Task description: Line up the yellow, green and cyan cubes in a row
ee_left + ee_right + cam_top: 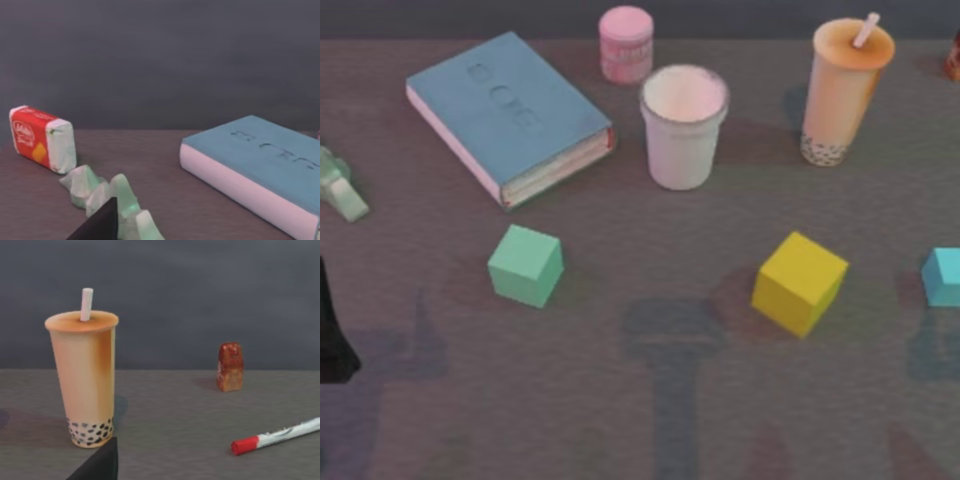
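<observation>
1. Yellow cube, largest of the three, at about 4 o'clock from the counter's middle in the top view, turned corner-on.
2. Mint green cube at roughly 8 o'clock, well apart from the yellow one; light cyan cube at 3 o'clock, cut by the frame edge, near the yellow one.
3. All three roughly level across the counter, unevenly spaced.
4. Behind them: blue book at 11 o'clock, white cup at 12 o'clock, pink jar just beyond it, bubble tea cup with straw at 1 o'clock.
5. Pale green bottle-like item at 9 o'clock, lying on its side.
6. Left arm only a dark shape at the left edge; left tool seen as a dark tip in the left wrist view, open or closed: cannot tell. Red packet beyond it.
7. Right tool likewise a dark tip, state: cannot tell; red-capped marker and small red-brown figure farther off.
</observation>
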